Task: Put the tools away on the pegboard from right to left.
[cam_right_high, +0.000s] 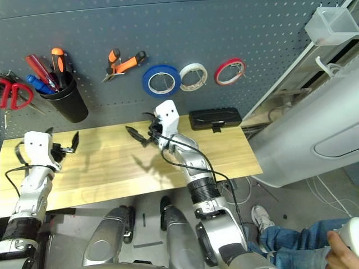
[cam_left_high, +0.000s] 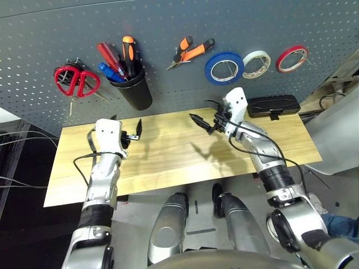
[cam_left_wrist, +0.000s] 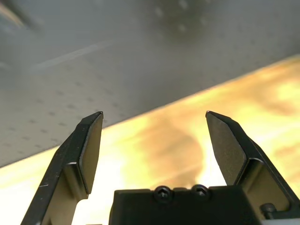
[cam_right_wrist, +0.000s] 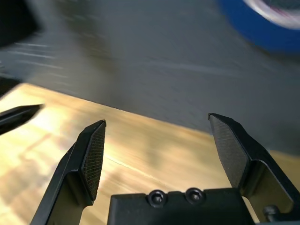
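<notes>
both grippers, left (cam_left_high: 128, 128) and right (cam_left_high: 203, 122), spread wide, empty above table (cam_left_high: 168, 157).

— What hangs on the pegboard (cam_left_high: 185, 22), left to right?

— The scissors (cam_left_high: 76, 81) farthest left, then the cup holder (cam_left_high: 133, 88) with the screwdrivers (cam_left_high: 118, 59) standing in it, then the pliers (cam_left_high: 189, 52), then three tape rolls in a row: the wide tape roll (cam_left_high: 224, 68), a second roll (cam_left_high: 256, 63), a third roll (cam_left_high: 291, 58) farthest right.

— And the table (cam_left_high: 168, 154)?

— In front of the board, below the tools. A flat case (cam_left_high: 273, 105) lies at its back right corner (against the board). The left gripper (cam_left_high: 128, 133) is over the table's left part, the right gripper (cam_left_high: 203, 123) over the middle.
</notes>
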### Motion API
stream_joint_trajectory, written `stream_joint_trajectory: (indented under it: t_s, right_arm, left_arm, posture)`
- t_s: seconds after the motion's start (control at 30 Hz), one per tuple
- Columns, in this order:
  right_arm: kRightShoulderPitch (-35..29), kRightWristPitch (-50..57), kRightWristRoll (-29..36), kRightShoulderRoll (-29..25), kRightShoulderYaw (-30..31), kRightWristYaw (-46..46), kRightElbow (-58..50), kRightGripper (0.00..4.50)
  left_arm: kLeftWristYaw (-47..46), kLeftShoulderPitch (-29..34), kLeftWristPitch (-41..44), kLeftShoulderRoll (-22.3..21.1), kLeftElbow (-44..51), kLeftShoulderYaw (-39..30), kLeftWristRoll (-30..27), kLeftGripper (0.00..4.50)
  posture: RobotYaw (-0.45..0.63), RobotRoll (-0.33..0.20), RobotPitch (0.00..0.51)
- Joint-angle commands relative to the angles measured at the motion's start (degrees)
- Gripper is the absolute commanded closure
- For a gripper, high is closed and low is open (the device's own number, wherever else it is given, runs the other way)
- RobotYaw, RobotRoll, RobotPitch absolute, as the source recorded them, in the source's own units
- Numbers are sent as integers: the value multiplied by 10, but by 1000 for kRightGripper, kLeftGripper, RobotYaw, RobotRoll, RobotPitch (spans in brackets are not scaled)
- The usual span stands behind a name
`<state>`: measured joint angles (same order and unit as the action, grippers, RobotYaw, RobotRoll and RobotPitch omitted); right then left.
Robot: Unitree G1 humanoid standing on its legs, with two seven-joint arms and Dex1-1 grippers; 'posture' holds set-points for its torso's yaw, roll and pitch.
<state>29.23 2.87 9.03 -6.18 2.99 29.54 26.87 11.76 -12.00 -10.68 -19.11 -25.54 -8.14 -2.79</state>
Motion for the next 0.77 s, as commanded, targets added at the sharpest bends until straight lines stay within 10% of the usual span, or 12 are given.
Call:
stream_joint_trajectory:
  t_s: [0.03, 0.77]
  right_arm:
    - [-15, -16, -6, -4, -25, -39, 25, 0]
    - [80, -69, -15, -126, -110, -66, 278, 0]
  left_arm:
    - [11, -1, 11, 0, -22, 8, 5, 30]
    - [-111, -72, 83, -6, -208, -5, 35, 30]
  posture:
    - [124, 0, 232]
    - [73, 0, 215]
